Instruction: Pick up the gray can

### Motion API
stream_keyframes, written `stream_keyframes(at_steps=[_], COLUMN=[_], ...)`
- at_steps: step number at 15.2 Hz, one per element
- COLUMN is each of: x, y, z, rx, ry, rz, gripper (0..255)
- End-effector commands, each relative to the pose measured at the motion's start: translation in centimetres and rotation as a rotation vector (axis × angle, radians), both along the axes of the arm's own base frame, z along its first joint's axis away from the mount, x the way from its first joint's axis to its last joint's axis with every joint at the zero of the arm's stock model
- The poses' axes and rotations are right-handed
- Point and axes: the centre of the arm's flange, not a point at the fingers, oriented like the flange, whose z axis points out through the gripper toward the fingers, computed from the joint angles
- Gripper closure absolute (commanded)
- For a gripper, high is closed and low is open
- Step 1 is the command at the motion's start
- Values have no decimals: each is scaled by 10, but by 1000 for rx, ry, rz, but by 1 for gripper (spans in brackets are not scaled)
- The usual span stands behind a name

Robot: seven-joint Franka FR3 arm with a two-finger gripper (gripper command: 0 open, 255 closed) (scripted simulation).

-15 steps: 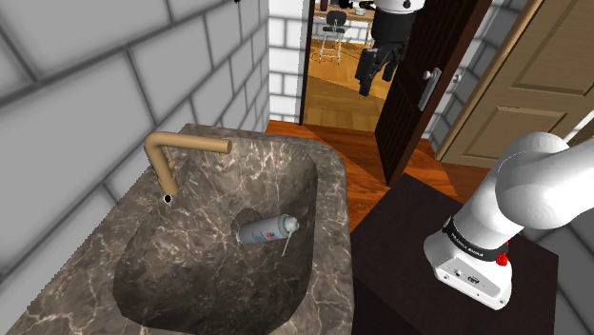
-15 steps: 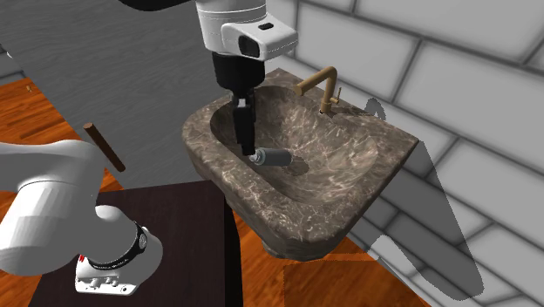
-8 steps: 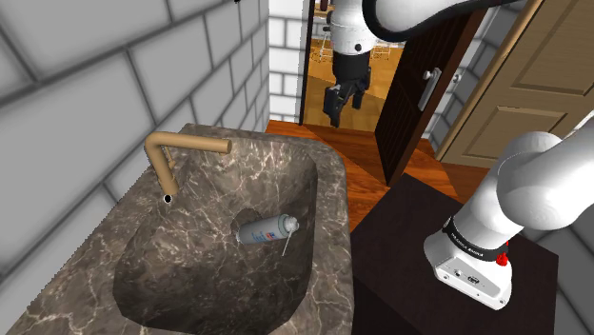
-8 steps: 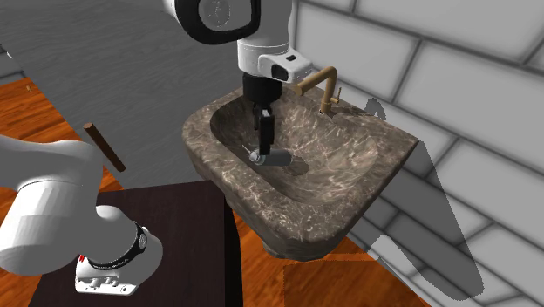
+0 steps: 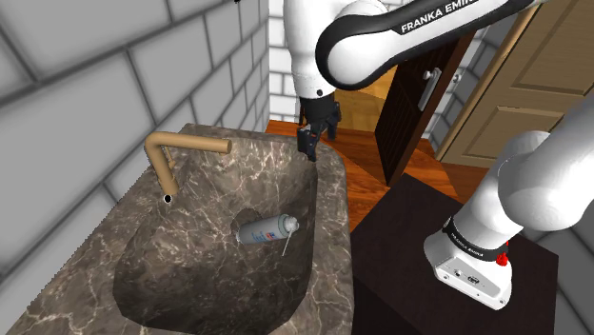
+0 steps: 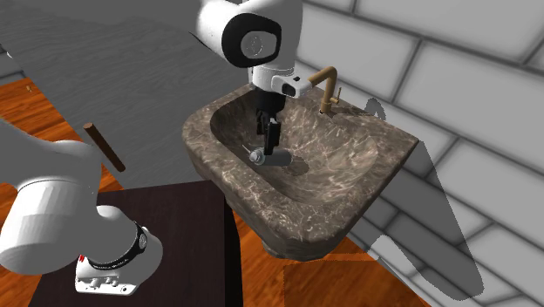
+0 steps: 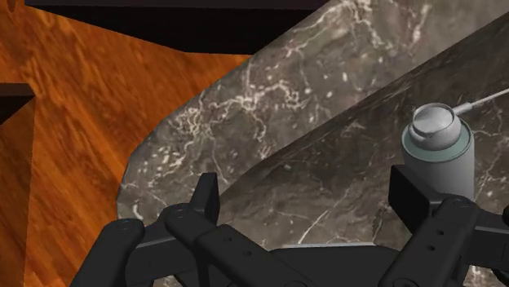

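In the basin of the dark veined marble sink (image 5: 211,145), the small gray cylindrical can (image 5: 265,229) lay on its side, probably light, stiff and slick, so my black two-finger gripper (image 5: 307,143), jaws apart above, should clasp its mid-body.

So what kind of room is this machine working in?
Most likely a bathroom or washroom: a dark marbled sink with a tan faucet, set against a grey tiled wall, beside an open dark door.

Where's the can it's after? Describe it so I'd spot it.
Find the dark marble sink against the tiled wall. In its basin lies the can. Unlike the upright tan faucet, it is a small grey cylinder on its side, with a blue-and-red label.
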Motion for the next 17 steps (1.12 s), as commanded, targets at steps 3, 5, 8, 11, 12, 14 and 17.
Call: stream_keyframes(at_steps=[3, 5, 8, 11, 12, 14, 17], x=[11, 14, 17, 18, 18, 17, 16], y=[40, 58, 85, 112, 121, 138, 144], z=[-44, -65, -97, -129, -140, -162, -179], rx=[-6, -10, -15, -20, -22, -25, -27], ry=[54, 81, 121, 161, 174, 201, 210], rz=[38, 57, 85, 114, 123, 142, 148], gripper=[0, 0, 0, 0, 0, 0, 0])
